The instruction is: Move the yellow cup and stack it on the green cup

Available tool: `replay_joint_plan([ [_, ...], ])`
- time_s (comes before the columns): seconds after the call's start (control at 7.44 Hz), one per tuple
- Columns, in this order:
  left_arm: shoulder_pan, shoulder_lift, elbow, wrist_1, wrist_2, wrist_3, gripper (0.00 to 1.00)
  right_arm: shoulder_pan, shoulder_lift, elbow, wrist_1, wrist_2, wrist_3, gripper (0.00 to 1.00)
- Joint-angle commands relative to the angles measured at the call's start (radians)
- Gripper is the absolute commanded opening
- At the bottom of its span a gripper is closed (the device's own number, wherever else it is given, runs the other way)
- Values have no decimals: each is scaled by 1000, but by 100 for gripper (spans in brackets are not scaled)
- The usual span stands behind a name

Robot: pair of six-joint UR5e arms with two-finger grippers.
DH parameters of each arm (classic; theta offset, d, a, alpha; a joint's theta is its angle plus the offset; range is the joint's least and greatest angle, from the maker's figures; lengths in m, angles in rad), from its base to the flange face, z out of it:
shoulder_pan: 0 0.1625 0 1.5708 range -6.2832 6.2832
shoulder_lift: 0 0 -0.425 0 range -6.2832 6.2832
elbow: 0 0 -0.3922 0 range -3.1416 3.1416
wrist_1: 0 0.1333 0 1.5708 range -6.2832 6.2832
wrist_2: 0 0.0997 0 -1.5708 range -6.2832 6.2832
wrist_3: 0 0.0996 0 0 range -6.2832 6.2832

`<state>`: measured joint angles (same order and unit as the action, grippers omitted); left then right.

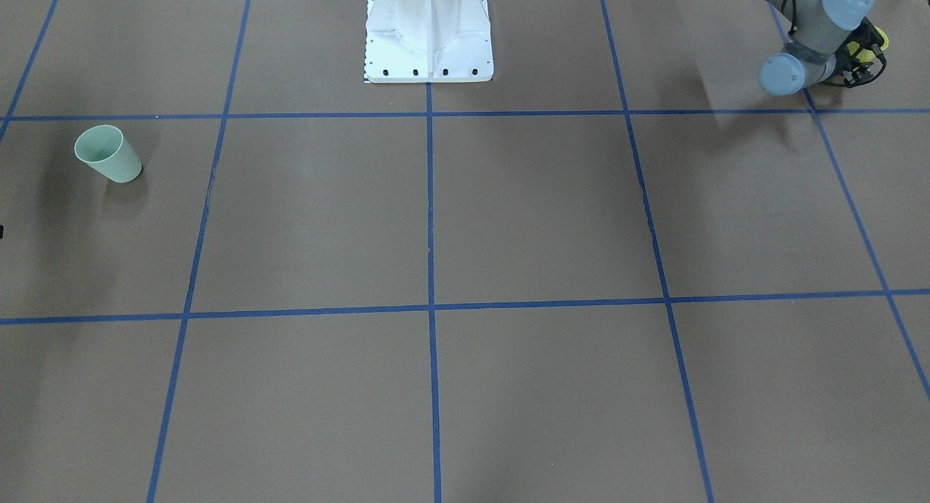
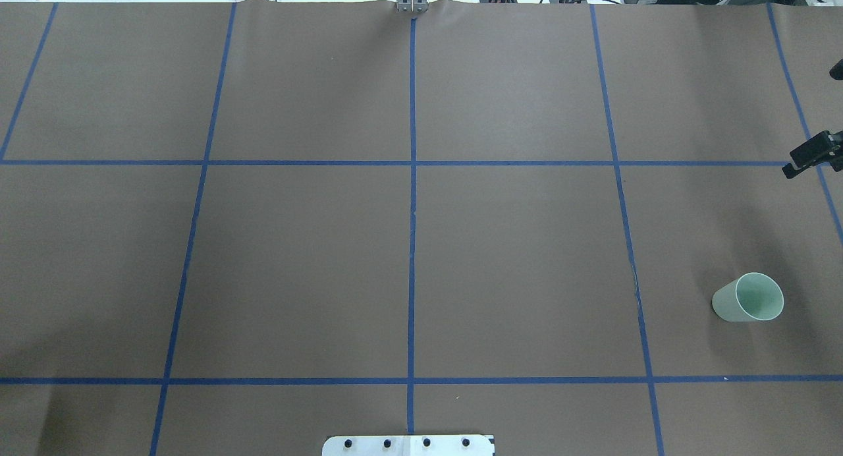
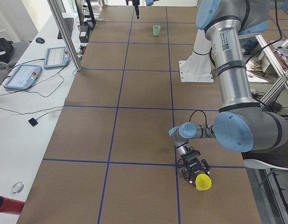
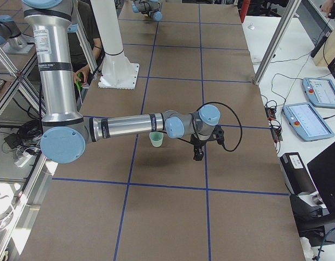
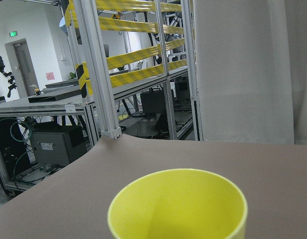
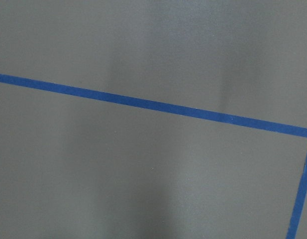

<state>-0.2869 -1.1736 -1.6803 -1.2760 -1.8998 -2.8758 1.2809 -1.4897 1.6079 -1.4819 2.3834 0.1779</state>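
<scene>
The yellow cup (image 3: 203,182) stands near the table's left end, close to the robot's side edge. Its rim fills the bottom of the left wrist view (image 5: 178,204), and a sliver shows behind the arm (image 1: 878,36). My left gripper (image 3: 195,171) lies low at the cup, fingers either side; I cannot tell whether they press on it. The green cup (image 2: 749,298) stands upright at the table's right end (image 1: 109,154). My right gripper (image 4: 198,153) points down above the table, just beyond the green cup (image 4: 156,139), and is open and empty.
The white robot base (image 1: 429,45) stands at the middle of the table's robot side. Blue tape lines divide the brown table cover (image 2: 408,245). A side desk with tablets (image 3: 22,77) and metal posts (image 3: 64,35) borders the operators' side.
</scene>
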Motion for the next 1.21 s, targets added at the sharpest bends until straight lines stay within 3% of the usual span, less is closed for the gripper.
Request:
replay_joint_plan([
  [0.0,0,8,2,-6,5,-16,46,0,0,4,-1,0,0,100],
  [0.13,2,23,2,-13,7,-10,38,0,0,7,-1,0,0,100],
  [0.54,-12,112,-26,-22,126,140,38,0,0,14,-1,2,2,100],
  [0.67,-40,118,-21,-42,221,227,38,0,0,14,-1,2,2,100],
  [1.08,-432,1,-10,-198,629,660,40,2,3,30,-1,0,2,100],
])
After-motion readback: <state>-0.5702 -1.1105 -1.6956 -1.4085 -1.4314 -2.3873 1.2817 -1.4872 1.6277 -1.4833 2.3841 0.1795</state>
